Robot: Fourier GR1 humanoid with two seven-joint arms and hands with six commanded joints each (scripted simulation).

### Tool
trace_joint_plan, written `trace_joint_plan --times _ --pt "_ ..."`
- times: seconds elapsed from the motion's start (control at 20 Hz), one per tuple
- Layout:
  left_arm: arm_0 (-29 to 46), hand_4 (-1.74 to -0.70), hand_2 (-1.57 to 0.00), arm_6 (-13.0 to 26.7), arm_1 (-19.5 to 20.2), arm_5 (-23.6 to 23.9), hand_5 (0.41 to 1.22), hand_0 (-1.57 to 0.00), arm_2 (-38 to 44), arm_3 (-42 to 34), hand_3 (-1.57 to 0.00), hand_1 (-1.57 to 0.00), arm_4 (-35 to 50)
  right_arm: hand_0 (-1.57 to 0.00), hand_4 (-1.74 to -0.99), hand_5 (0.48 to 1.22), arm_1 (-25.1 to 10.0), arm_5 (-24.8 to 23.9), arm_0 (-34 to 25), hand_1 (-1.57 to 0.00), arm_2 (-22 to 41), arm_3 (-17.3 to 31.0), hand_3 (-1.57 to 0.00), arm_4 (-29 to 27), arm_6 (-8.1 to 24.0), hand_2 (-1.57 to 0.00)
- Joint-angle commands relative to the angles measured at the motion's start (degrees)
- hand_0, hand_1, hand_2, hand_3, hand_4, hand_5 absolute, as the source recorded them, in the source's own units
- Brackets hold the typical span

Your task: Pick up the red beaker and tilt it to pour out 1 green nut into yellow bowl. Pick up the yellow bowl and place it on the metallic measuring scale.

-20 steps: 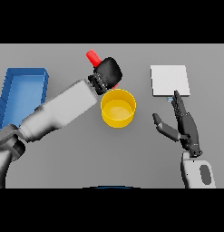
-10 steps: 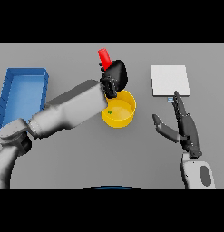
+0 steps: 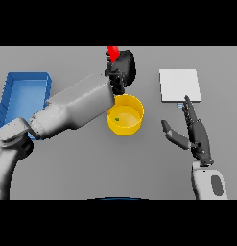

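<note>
With the green nut lying in the yellow bowl, the left hand, fingers wrapped round the red beaker, seemed due to set it down, right hand waiting open.

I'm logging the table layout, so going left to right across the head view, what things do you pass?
Blue tray → red beaker held in the left hand, above the yellow bowl with a green nut inside → metallic measuring scale, with the open right hand just in front of it.
</note>
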Motion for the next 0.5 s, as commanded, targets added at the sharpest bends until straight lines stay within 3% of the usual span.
trace_joint_plan --times 0.0,0.05,0.15,0.25,0.3,0.45 --pt "-1.8 -1.74 -1.57 -0.6 0.6 1.5 1.159 -1.57 1.4 1.0 -1.57 -1.57 0.5 0.0 -1.222 0.59 -0.1 -0.1 -0.5 0.0 -0.1 0.5 0.0 0.2 0.3 0.0" --pt "-2.9 -1.74 -1.57 0.0 1.2 2.1 1.171 -1.57 2.0 1.4 -1.57 -1.57 0.2 0.0 -1.219 0.595 -0.2 0.1 -0.5 0.0 -0.4 0.1 0.0 -0.5 -0.2 0.0" --pt "-5.8 -1.64 -1.25 0.3 1.7 4.6 1.189 -1.57 4.8 2.1 -1.57 -1.27 0.9 0.0 -1.222 0.609 -0.3 0.4 -0.8 0.0 -0.4 0.2 0.0 -0.7 -0.5 0.0" --pt "-9.9 -1.68 -1.37 0.8 3.5 6.5 1.201 -1.57 7.7 4.6 -1.21 -1.38 1.3 0.0 -1.231 0.62 -0.2 1.2 -1.1 0.0 -0.7 0.6 0.0 -1.9 -0.1 0.0" --pt "-12.0 -1.63 -1.41 -0.5 4.5 7.6 1.205 -1.57 9.2 5.7 -1.28 -1.42 1.8 0.0 -1.241 0.626 -0.1 1.3 -0.4 0.0 -0.2 0.2 0.0 -1.4 -0.7 0.0" --pt "-17.9 -1.55 -1.49 3.0 7.6 7.5 1.213 -1.57 16.9 11.6 -1.42 -1.49 4.6 0.0 -1.266 0.639 0.2 1.3 -0.4 0.0 0.6 -0.5 0.0 -0.9 -0.7 0.0"
